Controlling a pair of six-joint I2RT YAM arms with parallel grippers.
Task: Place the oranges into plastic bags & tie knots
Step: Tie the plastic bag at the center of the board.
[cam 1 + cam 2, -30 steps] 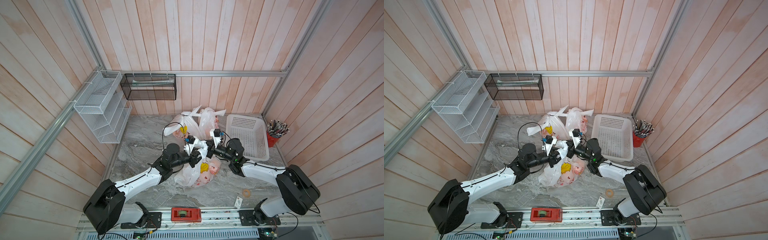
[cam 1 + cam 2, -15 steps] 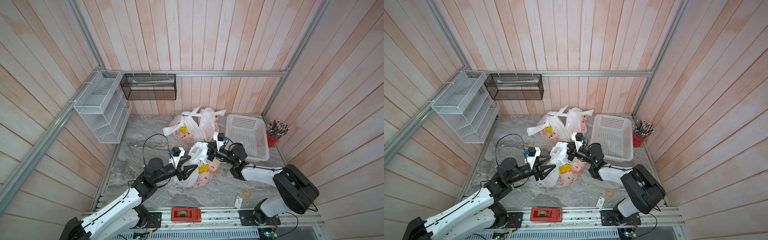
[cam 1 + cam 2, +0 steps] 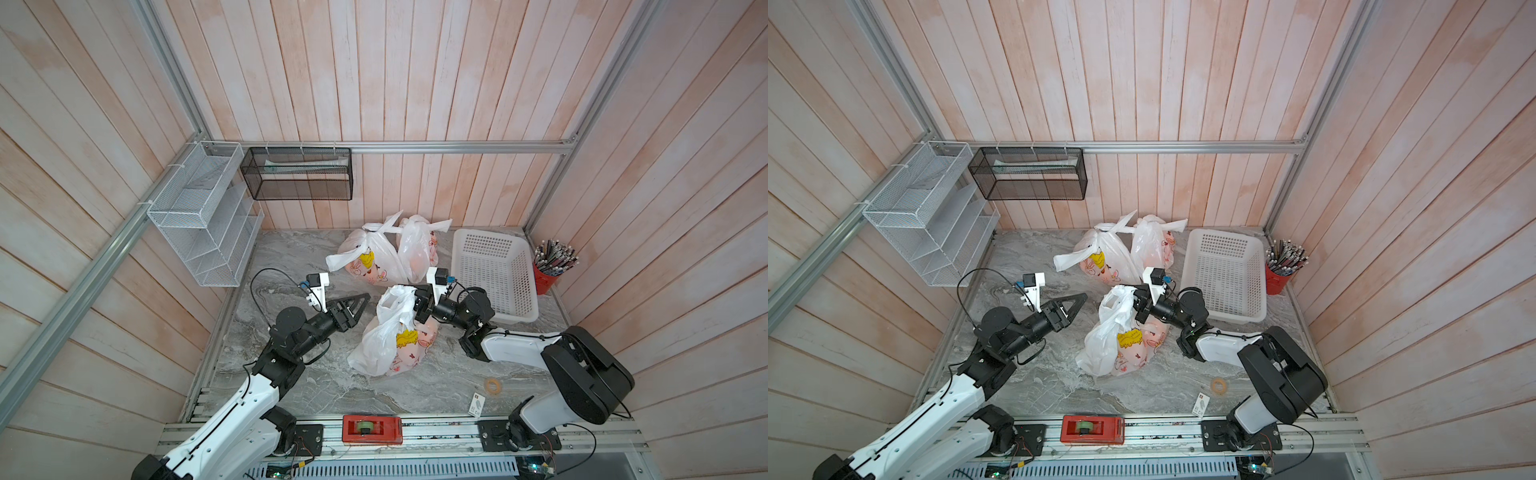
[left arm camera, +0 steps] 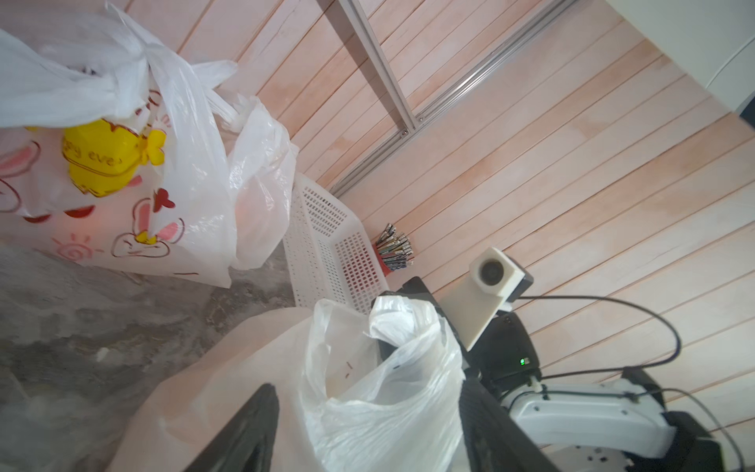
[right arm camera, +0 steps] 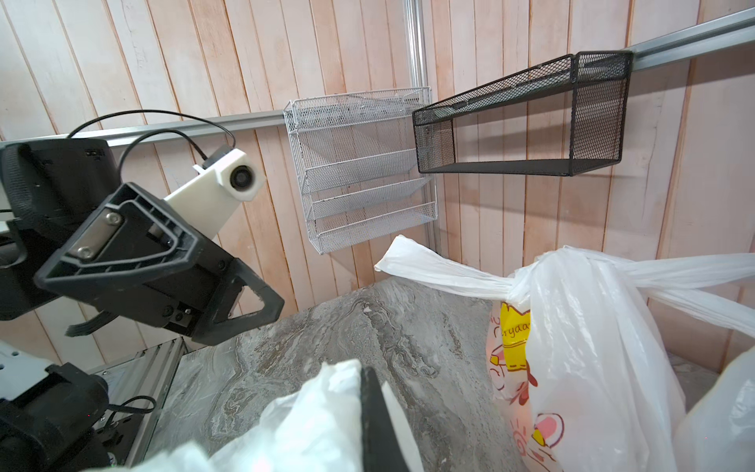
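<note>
The near plastic bag (image 3: 395, 345) (image 3: 1121, 345) sits mid-table, its top handles loose and upright. My right gripper (image 3: 417, 307) (image 3: 1138, 307) (image 5: 380, 408) is shut on one handle strip (image 5: 306, 417). My left gripper (image 3: 360, 302) (image 3: 1077, 301) (image 4: 367, 429) stands open a short way left of the bag, with the other handle loop (image 4: 388, 388) in front of it, ungripped. Two more plastic bags (image 3: 365, 262) (image 3: 415, 253) stand at the back, closed with knots (image 3: 375, 228) (image 5: 519, 286). The oranges show only as an orange-pink tint through the bags.
A white perforated basket (image 3: 494, 274) lies right of the bags, with a red cup of pencils (image 3: 555, 266) beyond it. A tape ring (image 3: 493, 385), a small card (image 3: 477, 404) and a red tape dispenser (image 3: 372, 429) sit near the front edge. White (image 3: 203, 216) and black (image 3: 299, 174) wire racks hang on the walls.
My left gripper let go of the bag's top, opened and drew back to the left. The right gripper stayed shut on its handle, and the bag's top now stands loose.
</note>
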